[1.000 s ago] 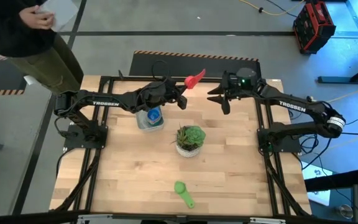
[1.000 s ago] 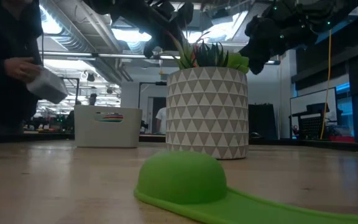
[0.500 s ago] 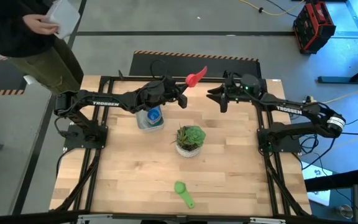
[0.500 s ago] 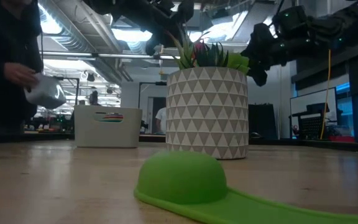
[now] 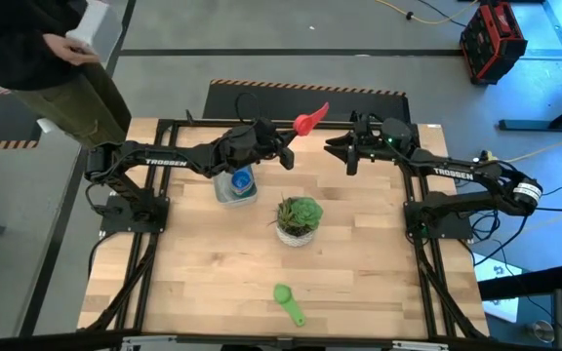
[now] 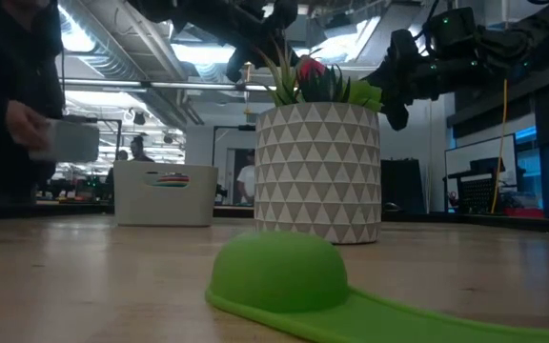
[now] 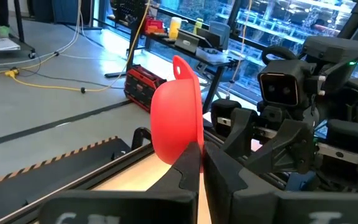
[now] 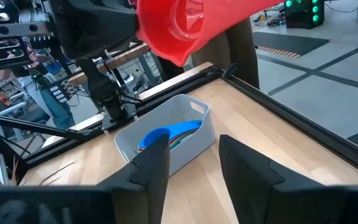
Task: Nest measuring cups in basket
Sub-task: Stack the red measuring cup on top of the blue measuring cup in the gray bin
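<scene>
Measuring cups are split between three places on the pale wooden slatted table (image 5: 213, 283), largest things first: the left arm's dark two-finger gripper (image 5: 283, 151) hangs above the table's far edge, just past the basket, and the right arm's dark two-finger gripper (image 5: 344, 153) faces it from near by, its fingers (image 8: 151, 168) spread apart with nothing between them. The white pot with a grey triangle pattern and a green leafy plant (image 5: 298, 220) stands near the table's middle, nearer the camera than both grippers. The small opaque grey-white rectangular plastic basket (image 5: 224, 191) sits on the table directly beside and below the left gripper, with a blue plastic cup (image 5: 243, 180) lying inside it on top of other colours that are too small to tell apart. The red plastic scoop-shaped cup (image 5: 309, 120) is pinched by the left gripper's closed fingers (image 7: 188, 168) and is held up in the air, tilted, between the two grippers and apart from the right one. The green plastic scoop-shaped cup (image 5: 287, 301) lies bowl-down near the table's front edge, well apart from both grippers and the basket.
</scene>
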Robot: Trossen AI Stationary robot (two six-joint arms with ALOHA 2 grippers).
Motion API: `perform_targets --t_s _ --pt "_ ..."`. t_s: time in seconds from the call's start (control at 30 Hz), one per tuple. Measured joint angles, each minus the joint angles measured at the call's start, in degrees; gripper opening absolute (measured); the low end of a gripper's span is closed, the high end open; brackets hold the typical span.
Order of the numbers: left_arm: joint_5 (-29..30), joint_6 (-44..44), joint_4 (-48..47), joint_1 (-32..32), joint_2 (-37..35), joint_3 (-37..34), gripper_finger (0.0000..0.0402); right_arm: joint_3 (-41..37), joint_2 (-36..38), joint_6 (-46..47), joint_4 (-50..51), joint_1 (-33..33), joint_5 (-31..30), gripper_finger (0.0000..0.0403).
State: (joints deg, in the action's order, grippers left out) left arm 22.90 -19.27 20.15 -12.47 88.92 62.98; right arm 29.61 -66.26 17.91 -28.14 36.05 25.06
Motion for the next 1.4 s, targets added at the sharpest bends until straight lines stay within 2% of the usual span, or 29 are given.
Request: perform_targets --t_s 0.17,0.4,0.6,0.77,1.0,1.23,1.4 --pt "0.0 0.0 0.0 0.0 0.0 0.0 0.0003 0.0 0.0 -0.1 0.0 -0.4 -0.3 0.0145" --pt "0.0 0.0 0.0 0.0 0.0 0.0 0.0002 0.0 -0.2 -0.4 0.0 -3.3 -8.8 0.0145" --pt "0.0 0.0 0.0 0.0 0.0 0.0 0.0002 0.0 -2.0 -0.1 -0.3 -5.2 -9.0 0.0145" --pt "0.0 0.0 0.0 0.0 0.0 0.0 0.0005 0.0 -6.5 2.8 -5.0 -6.0 -9.0 0.0145" --pt "-0.1 0.1 0.1 0.0 0.0 0.0 0.0003 0.0 -13.2 5.0 -13.3 -5.3 -0.4 0.0145" --pt "-0.1 0.4 0.1 0.0 0.0 0.0 0.0002 0.0 -18.0 6.1 -16.9 -2.7 0.9 0.0145" --pt "0.0 0.4 0.1 0.0 0.0 0.0 0.0004 0.0 -21.9 8.4 -25.8 -0.9 4.9 0.0145"
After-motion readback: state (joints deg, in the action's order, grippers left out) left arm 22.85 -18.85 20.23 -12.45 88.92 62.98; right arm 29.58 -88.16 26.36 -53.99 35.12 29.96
